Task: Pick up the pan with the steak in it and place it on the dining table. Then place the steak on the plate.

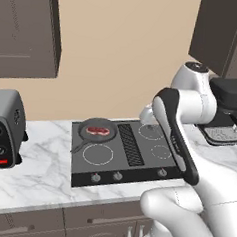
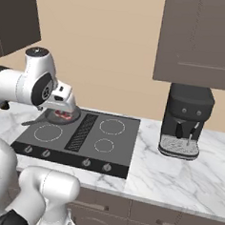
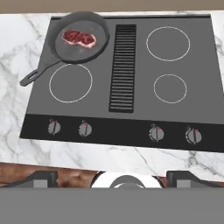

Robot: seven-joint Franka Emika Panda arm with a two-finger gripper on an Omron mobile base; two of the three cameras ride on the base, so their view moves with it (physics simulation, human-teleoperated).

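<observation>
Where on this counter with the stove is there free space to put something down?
The white veined marble counter is bare between the grey toaster and the black stove, and between the stove and the black coffee machine. Three burner rings are free. The back left burner is crowded: the dark round pan with the red steak sits there.

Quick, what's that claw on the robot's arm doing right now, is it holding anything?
Gripper: open and holding nothing; the pan with the steak sits apart on the stove.
</observation>
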